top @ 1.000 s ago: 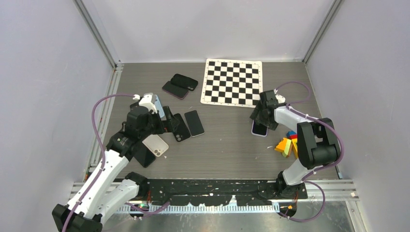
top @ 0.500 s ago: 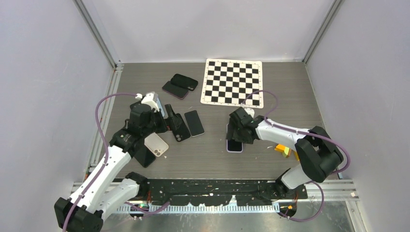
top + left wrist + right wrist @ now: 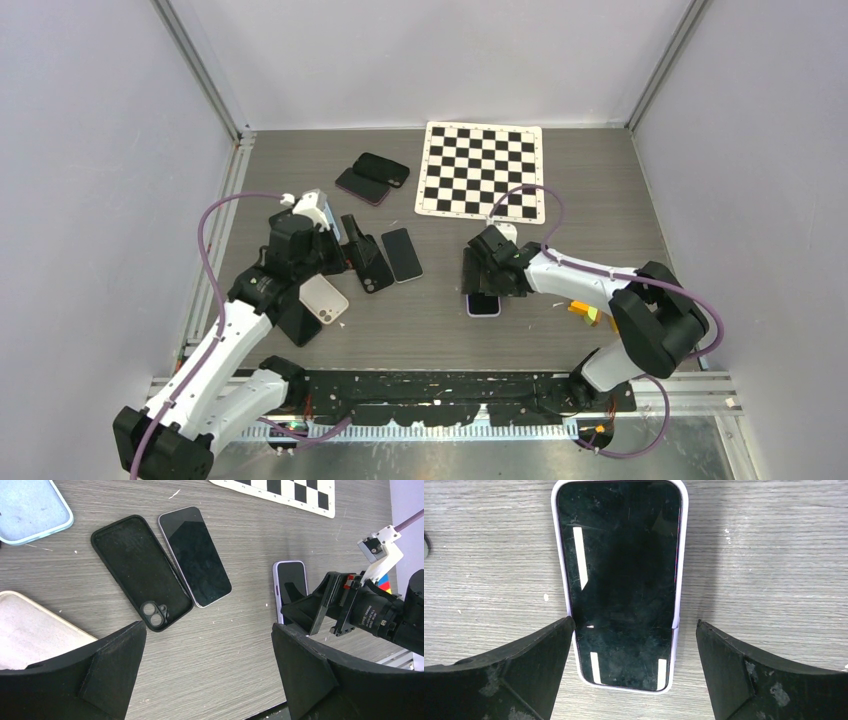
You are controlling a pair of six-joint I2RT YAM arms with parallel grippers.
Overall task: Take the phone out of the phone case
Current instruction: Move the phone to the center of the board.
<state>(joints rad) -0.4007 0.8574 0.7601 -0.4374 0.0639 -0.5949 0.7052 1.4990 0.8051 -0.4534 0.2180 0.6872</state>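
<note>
Evidently, black-screened phone (image 3: 621, 580) sat inside lilac plastic case (image 3: 624, 691), flat on grey wood-grain table (image 3: 774, 555).
Astride it the right gripper (image 3: 634, 622) stood wide open; the left gripper (image 3: 208, 626) hung wide open, empty, above a loose black phone shell (image 3: 140, 570).

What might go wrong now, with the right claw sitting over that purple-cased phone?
The right gripper is open and off-centre over the cased phone: one finger is at the case's edge, the other stands apart, so closing may twist it rather than pinch it. It lies flat on the table, so fingers might slip off its thin rim. The left gripper, open above an empty black case and a bare phone, might nudge them.
</note>
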